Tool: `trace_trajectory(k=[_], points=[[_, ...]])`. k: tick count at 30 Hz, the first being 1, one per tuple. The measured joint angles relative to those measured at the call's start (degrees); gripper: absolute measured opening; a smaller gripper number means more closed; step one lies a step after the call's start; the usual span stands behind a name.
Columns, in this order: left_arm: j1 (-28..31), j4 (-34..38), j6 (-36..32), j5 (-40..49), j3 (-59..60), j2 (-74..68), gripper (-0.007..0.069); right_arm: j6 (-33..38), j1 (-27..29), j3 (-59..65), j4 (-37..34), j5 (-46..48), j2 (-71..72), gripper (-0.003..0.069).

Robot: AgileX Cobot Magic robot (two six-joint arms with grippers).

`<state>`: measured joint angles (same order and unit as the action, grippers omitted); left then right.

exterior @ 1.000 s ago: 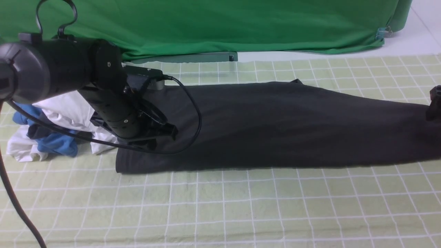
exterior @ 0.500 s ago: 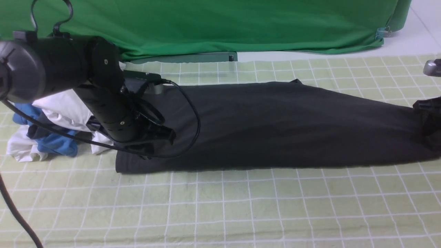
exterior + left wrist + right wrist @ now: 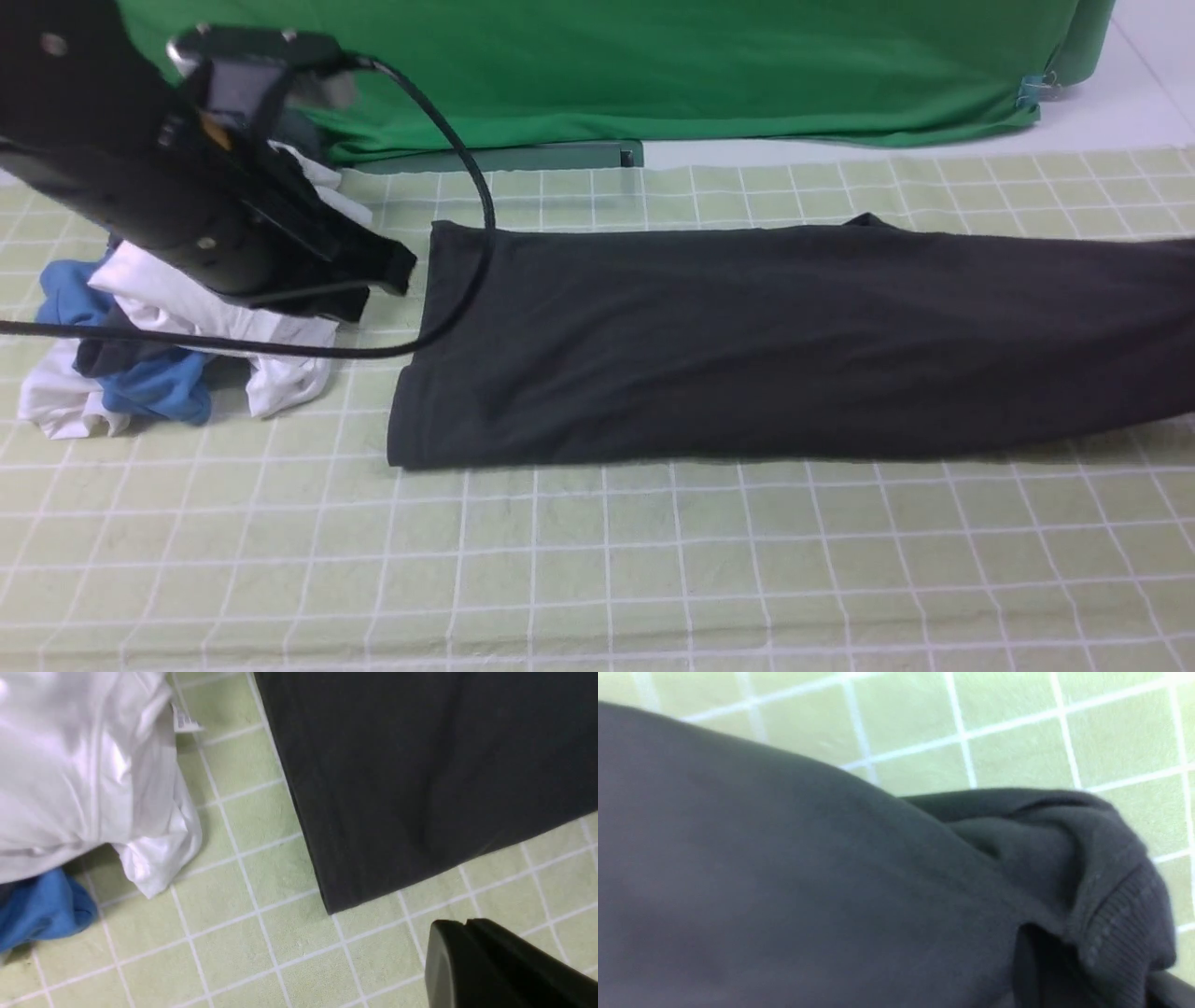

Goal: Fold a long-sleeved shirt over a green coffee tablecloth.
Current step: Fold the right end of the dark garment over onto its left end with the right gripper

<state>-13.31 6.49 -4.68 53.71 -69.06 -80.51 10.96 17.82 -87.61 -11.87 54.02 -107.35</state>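
Front view: the long-sleeved shirt [image 3: 766,345] lies as one long dark band across the green coffee tablecloth [image 3: 653,560]. Its left end is flat and square-edged. Its right end runs out of frame and sits slightly raised, with shadow beneath.

Right wrist view accounts for the lift. A ribbed edge of the shirt is gathered into a pinch at the right gripper [image 3: 1174,991], of which only a dark sliver shows. It is judged clamped on that edge, probably to hold the band taut for a crosswise fold.

The left gripper [image 3: 383,269] hangs above the cloth between the shirt's left end and a heap of garments [image 3: 177,373]. Its fingers are pressed together and grasp nothing.

Obstructions:
- The white, blue and dark heap sits near the shirt's left end, apart from it — little working room there.
- The left arm's cable [image 3: 471,196] loops across that same corner; contact cannot be confirmed, but it could snag.
- A bright green sheet [image 3: 653,65] hangs well behind.
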Motion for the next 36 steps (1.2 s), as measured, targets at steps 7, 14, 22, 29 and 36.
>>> trace_trajectory(k=[7, 14, 22, 29, 36], points=[[0.00, -0.05, 0.00, 1.24, 0.29, 3.06, 0.0011, -0.97, -8.06, -5.47, -4.35, 8.58, 3.69, 0.0055], [0.00, 0.86, 0.95, 1.62, 0.47, 3.10, 0.0011, -5.84, -22.42, -8.56, -8.03, 8.49, 3.75, 0.0055], [0.00, 1.44, 1.11, 1.92, 0.59, 3.33, 0.0011, -10.96, -38.82, -8.87, -13.54, -1.52, 2.12, 0.0055], [0.00, 0.06, 1.13, 2.19, 0.65, 7.39, 0.0011, -11.86, -49.13, -8.87, -19.79, -10.37, -3.01, 0.0055], [0.00, -2.01, 1.90, 4.15, 0.65, 13.42, 0.0011, -11.99, -56.98, -8.87, -27.83, -21.70, -9.76, 0.0055]])
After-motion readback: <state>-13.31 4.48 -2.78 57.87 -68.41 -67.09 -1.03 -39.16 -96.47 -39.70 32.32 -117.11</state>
